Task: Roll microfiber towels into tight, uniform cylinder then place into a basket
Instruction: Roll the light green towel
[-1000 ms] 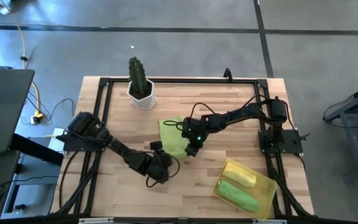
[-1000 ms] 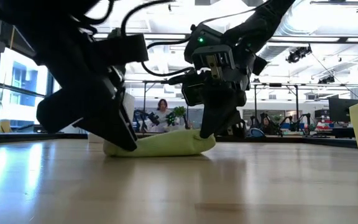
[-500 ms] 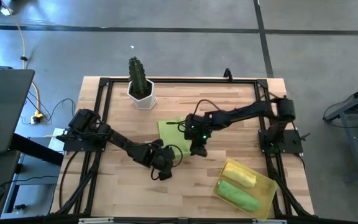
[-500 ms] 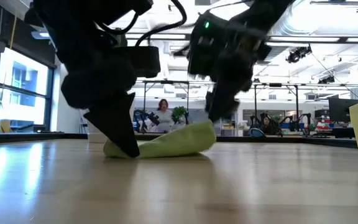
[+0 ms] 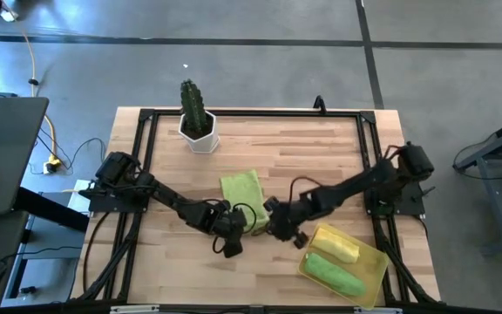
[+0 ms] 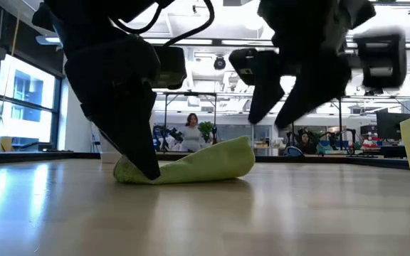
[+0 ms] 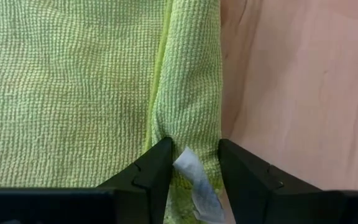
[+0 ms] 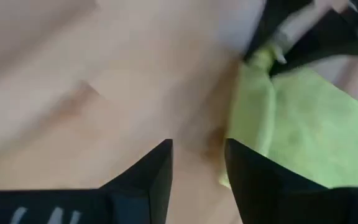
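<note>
My table point(image 5: 321, 148) carries everything; I take the flat lime green towel point(image 5: 242, 192) near its middle as my landmark. The basket point(image 5: 375, 262) sits well apart from it, at the table's near right corner, holding a yellow roll point(image 5: 335, 245) and a green roll point(image 5: 333, 274). The cactus pot point(image 5: 200, 131) stands beyond the towel, toward the far edge. My left tool point(image 7: 190, 163) is clamped on the towel's rolled near edge, its tips partly buried in the cloth. My right tool point(image 8: 197, 163) hangs released just beside that edge, blurred in the low view
</note>
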Controlling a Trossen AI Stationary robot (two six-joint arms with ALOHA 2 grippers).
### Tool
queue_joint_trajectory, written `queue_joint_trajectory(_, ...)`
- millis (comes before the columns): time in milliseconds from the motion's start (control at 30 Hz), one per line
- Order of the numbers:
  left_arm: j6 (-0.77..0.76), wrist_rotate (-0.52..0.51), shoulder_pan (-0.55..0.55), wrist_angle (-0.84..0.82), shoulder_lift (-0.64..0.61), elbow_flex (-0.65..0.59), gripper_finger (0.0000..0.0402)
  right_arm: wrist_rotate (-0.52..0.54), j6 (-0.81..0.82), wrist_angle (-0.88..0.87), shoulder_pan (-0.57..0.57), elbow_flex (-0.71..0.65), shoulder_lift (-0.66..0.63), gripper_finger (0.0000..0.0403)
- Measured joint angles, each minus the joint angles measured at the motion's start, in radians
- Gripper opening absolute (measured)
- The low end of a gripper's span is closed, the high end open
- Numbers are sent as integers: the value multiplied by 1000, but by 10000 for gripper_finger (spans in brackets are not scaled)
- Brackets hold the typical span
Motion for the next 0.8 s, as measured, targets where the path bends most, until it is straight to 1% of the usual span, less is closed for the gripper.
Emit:
queue_joint_trajectory(67, 0, 7, 8, 7, 1, 0, 126, 89, -16, 42, 27, -14, 25, 131)
queue_joint_trajectory(233, 0, 28, 23, 8, 1, 0, 126, 125, -23, 122, 46, -22, 94, 119)
queue_joint_trajectory(433, 0, 30, 24, 7, 2, -1, 126, 296, -19, 139, 41, -22, 116, 117)
queue_joint_trajectory(567, 1, 27, 24, 7, 2, -1, 126, 303, -32, 152, 39, -22, 116, 118)
queue_joint_trajectory(633, 0, 25, 24, 7, 2, -1, 126, 277, -36, 153, 25, -22, 120, 121)
queue_joint_trajectory(733, 0, 25, 24, 8, 2, -1, 126, 234, -14, 155, -8, -22, 137, 141)
queue_joint_trajectory(800, 0, 25, 24, 9, 2, -1, 126, 225, -13, 155, -23, -22, 150, 161)
